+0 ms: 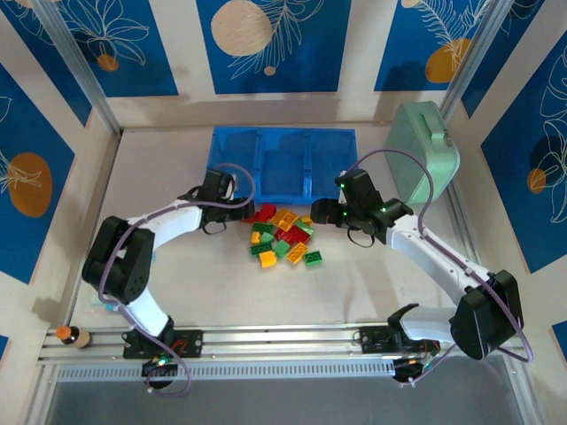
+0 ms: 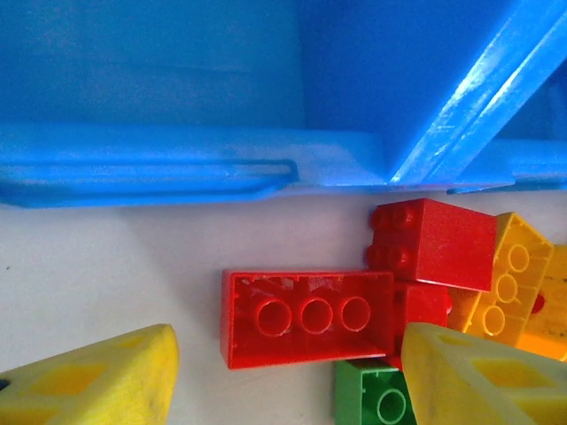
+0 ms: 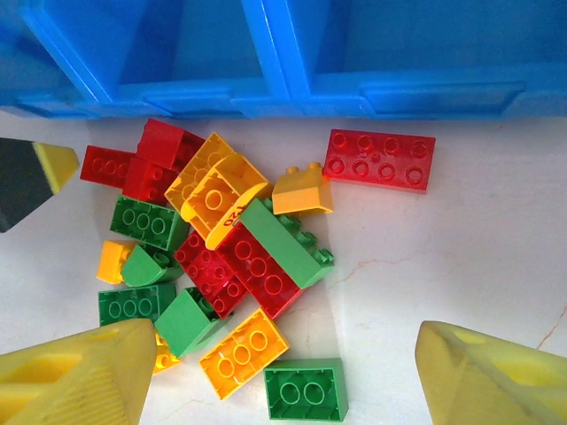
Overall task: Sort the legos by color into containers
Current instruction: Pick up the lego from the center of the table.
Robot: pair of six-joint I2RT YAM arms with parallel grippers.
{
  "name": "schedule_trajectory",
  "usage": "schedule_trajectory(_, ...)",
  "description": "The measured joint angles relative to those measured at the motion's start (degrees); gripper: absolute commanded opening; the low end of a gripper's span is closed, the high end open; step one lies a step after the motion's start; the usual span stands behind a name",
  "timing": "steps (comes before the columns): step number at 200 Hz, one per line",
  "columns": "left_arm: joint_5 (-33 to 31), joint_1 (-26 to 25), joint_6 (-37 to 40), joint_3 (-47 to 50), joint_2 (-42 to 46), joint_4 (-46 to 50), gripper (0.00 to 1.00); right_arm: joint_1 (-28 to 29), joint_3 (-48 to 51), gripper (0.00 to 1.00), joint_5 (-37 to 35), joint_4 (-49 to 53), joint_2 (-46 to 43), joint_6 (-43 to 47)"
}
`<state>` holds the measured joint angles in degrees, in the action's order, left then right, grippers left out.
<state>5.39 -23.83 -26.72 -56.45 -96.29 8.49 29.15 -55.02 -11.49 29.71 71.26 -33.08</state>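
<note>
Both arms are bent at the elbow and reached inward from the near corners, so that the left gripper [image 1: 237,209] and the right gripper [image 1: 328,213] are pointed toward each other across the legos [image 1: 282,237]. The legos are heaped on the table [image 1: 372,288] just in front of the blue tray [image 1: 257,164] with its 3 compartments. The left gripper's jaws are held apart, a long red brick [image 2: 306,317] lying between the fingers [image 2: 97,381]; nothing is gripped. The right gripper's jaws are spread wide, the pile being seen between them, and nothing is held.
</note>
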Motion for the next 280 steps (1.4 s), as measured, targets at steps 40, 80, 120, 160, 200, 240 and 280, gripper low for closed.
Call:
schedule_trajectory(40,0.0,0.0,0.0,-2.7,-3.2,1.0,0.67,0.0,0.0,0.78,-0.2,0.0,-0.6,0.0)
schedule_trajectory(80,0.0,0.0,0.0,-3.2,-5.7,1.2,0.66,0.0,0.0,0.78,-0.1,0.0,-0.6,0.0)
schedule_trajectory(120,1.0,0.0,-0.9,-3.2,-7.5,0.9,0.62,0.2,0.3,0.78,-0.1,-0.2,-0.6,-0.1)
schedule_trajectory(160,1.7,-0.3,-1.9,-3.2,-7.8,-0.1,0.57,0.5,0.4,0.77,-0.1,-0.5,-0.5,-0.5)
schedule_trajectory(200,2.4,-0.8,-3.3,-2.5,-8.1,-2.7,0.43,0.7,0.4,0.77,-0.1,-0.5,-0.5,-0.7)
schedule_trajectory(240,1.8,-1.2,-4.7,1.0,-5.9,-5.6,0.33,0.9,1.1,0.76,-0.1,-1.0,-0.6,-1.0)
schedule_trajectory(280,0.3,-2.0,-4.9,4.8,-1.7,-4.3,0.31,1.6,1.7,0.76,-0.1,-1.6,-0.5,-1.6)
